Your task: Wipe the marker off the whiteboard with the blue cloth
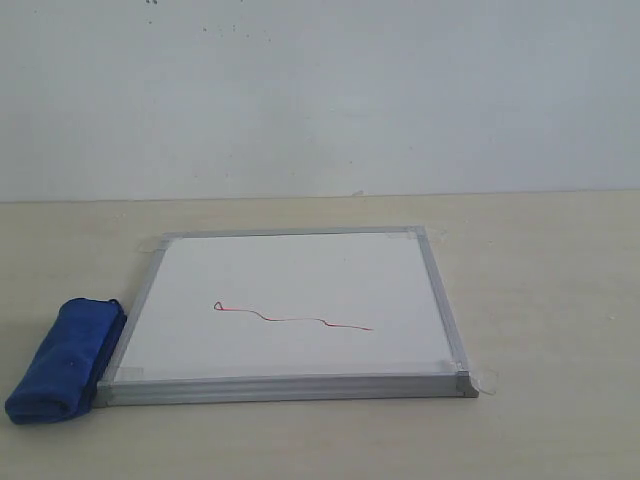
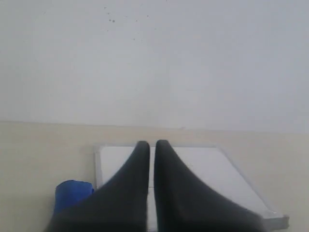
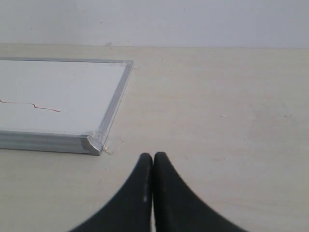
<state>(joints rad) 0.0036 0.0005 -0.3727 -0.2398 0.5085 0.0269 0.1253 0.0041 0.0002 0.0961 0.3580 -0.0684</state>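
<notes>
The whiteboard [image 1: 300,300] lies flat on the table, silver-framed, with clear tape at its corners. A thin wavy red marker line [image 1: 290,317] with a small loop at its left end crosses its middle. The blue cloth [image 1: 66,358], a rolled fluffy bundle, lies against the board's left edge. Neither arm shows in the exterior view. In the left wrist view my left gripper [image 2: 152,143] is shut and empty, hanging short of the whiteboard [image 2: 203,169], with the blue cloth [image 2: 70,193] off to one side. My right gripper [image 3: 153,155] is shut and empty over bare table near the whiteboard [image 3: 63,92] corner, where the marker [image 3: 43,107] shows.
The light wooden table [image 1: 540,300] runs around the board on all sides. A plain white wall [image 1: 320,90] stands behind it. Loose tape [image 1: 487,378] sticks out at the board's near right corner.
</notes>
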